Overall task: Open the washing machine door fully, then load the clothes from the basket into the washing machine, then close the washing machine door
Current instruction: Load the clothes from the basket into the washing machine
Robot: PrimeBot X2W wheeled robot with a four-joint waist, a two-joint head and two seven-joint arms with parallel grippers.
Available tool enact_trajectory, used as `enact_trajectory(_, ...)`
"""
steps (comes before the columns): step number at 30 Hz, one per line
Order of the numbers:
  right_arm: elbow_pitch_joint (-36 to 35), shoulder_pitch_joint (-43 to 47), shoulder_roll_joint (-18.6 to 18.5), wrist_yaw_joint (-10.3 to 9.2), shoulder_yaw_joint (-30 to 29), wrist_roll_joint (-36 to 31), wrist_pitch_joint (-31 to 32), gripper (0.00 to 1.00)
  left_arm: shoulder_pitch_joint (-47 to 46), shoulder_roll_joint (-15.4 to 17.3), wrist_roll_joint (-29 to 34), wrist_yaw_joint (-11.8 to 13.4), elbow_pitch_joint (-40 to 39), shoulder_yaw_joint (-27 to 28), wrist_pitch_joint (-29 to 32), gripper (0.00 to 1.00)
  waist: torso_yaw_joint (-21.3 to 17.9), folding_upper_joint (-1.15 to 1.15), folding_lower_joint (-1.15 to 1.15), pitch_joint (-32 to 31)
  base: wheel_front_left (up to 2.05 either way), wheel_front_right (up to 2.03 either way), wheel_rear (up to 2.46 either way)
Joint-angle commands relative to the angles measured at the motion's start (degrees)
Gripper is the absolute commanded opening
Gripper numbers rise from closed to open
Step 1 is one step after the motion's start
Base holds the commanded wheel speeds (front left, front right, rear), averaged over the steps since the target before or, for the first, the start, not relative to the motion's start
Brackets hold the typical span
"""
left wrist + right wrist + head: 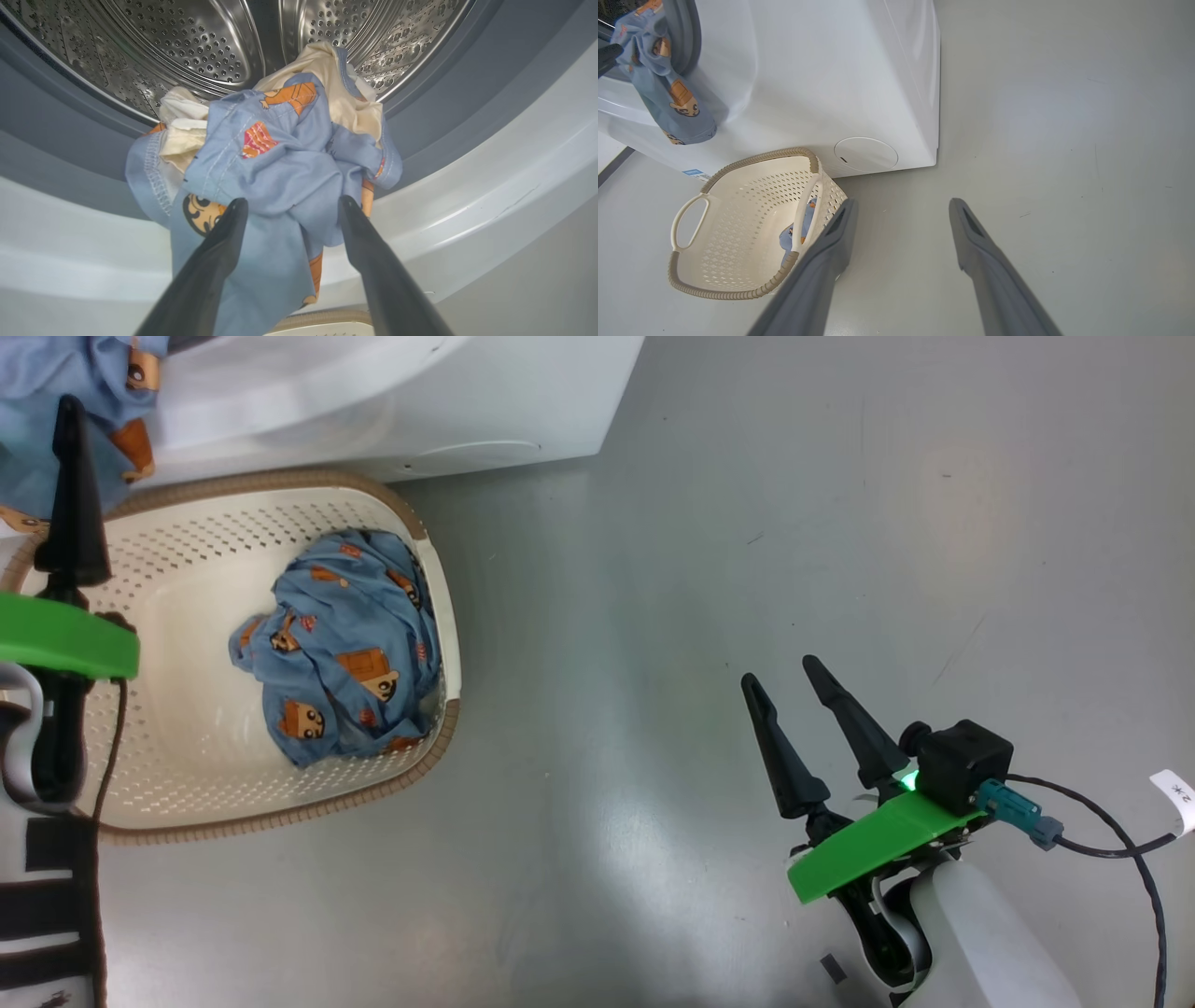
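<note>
Left pincer (293,200) spread astride clothes (280,158) draped over washing machine (467,186) rim.

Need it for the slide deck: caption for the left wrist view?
Left gripper, jaws apart, at blue and cream clothes heaped at the drum mouth, one end hanging out.

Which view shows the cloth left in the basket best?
Head view: straight down on the blue cloth in the basket, whole bundle visible. Right wrist: a sliver behind the handle. Left wrist: the basket's rim.
</note>
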Motion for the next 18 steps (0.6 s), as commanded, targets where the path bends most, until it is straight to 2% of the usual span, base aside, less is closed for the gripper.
enact_trajectory(1, -1.1, 1.4, 0.5, 0.09, 1.5, 0.7, -0.3, 1.00, -0.6, 2.8, -0.2, 0.8, -0.7, 1.7, 1.0, 1.00, -0.1, 0.00, 0.00, 0.0, 0.00, 0.00, 0.00)
enact_trajectory(8, -1.0, 1.4, 0.5, 0.09, 1.7, 1.1, -0.3, 1.00, -1.2, 3.2, -0.4, 2.6, 1.4, 1.8, 4.5, 1.00, -0.2, 0.00, 0.00, 0.5, 0.00, 0.00, 0.00)
enact_trajectory(18, -0.7, 0.9, 0.5, 0.09, 2.4, 1.6, -0.3, 1.00, -3.6, 3.0, -3.4, 3.7, 5.2, 3.7, 5.0, 1.00, -0.6, 0.00, 0.00, 1.4, 0.00, 0.00, 0.00)
